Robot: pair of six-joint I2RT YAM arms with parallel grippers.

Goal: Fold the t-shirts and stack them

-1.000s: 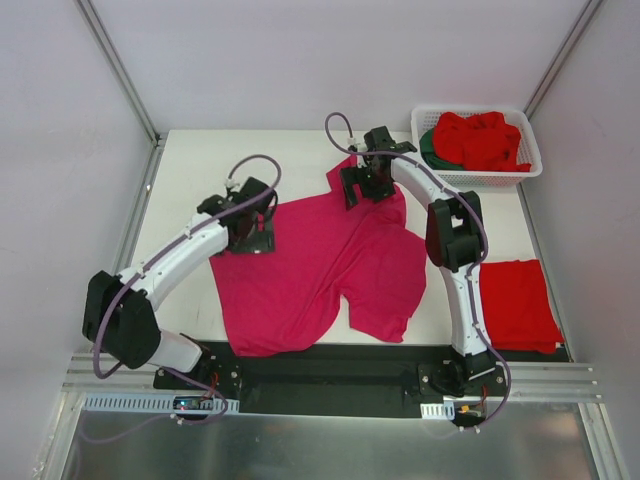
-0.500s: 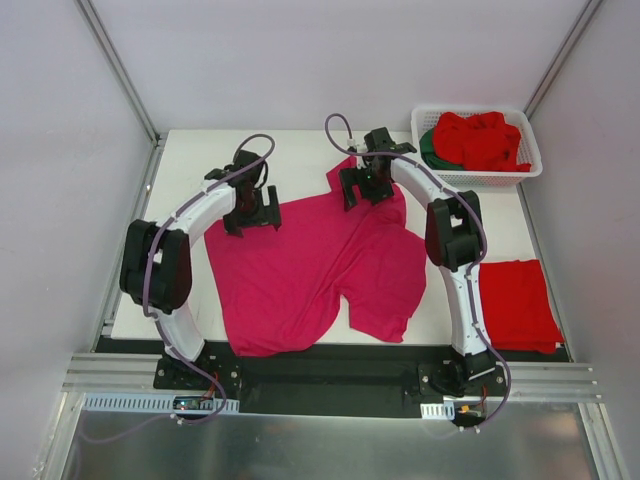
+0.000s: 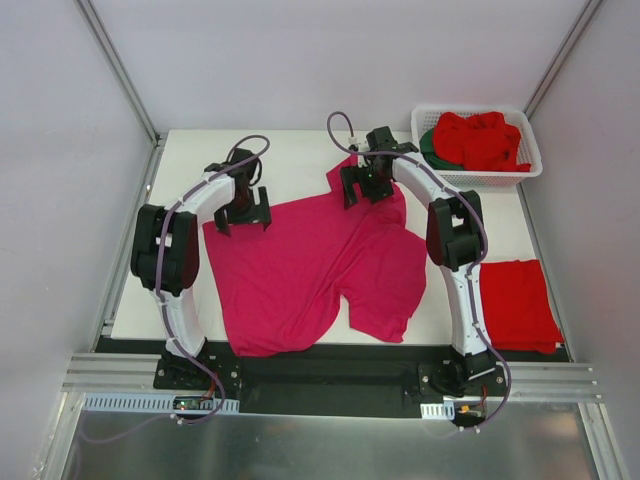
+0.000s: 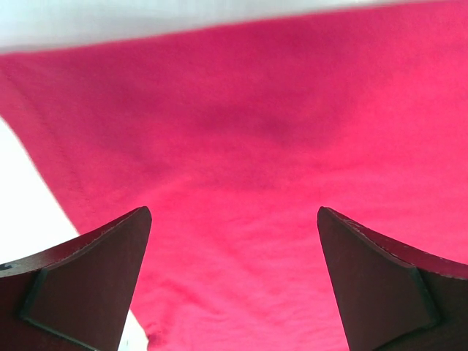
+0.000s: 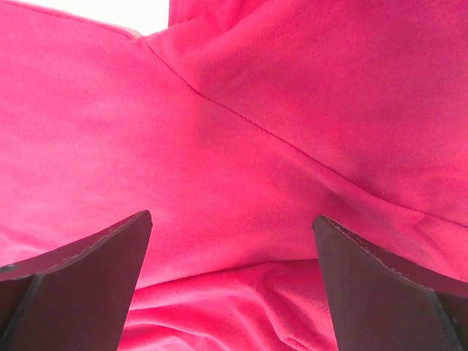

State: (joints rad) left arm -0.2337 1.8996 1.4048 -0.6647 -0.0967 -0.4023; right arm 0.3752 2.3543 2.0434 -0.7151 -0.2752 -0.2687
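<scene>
On the white table [image 3: 290, 160], centre: the magenta t-shirt [image 3: 310, 270] lies spread out but rumpled, with one flap doubled over toward the near edge.

My left gripper [image 3: 243, 212] hangs over the shirt's far left corner. Jaws are spread wide with nothing between them. The wrist view shows flat pink cloth and a strip of bare table past the hem.

My right gripper [image 3: 368, 187] sits over the far right part of the shirt, above a seam and bunched folds. Jaws are equally wide and hold nothing. Whether either set of fingertips touches the cloth, I cannot tell.

Far right corner: white basket [image 3: 490, 178] holding crumpled red t-shirts [image 3: 480, 140], with a dark green t-shirt [image 3: 428, 148] at its left side.

Near right: folded red t-shirt [image 3: 518, 300], lying flat, apart from the magenta one. My right arm [image 3: 455, 235] runs up between those two, its elbow above the magenta shirt's right edge.
</scene>
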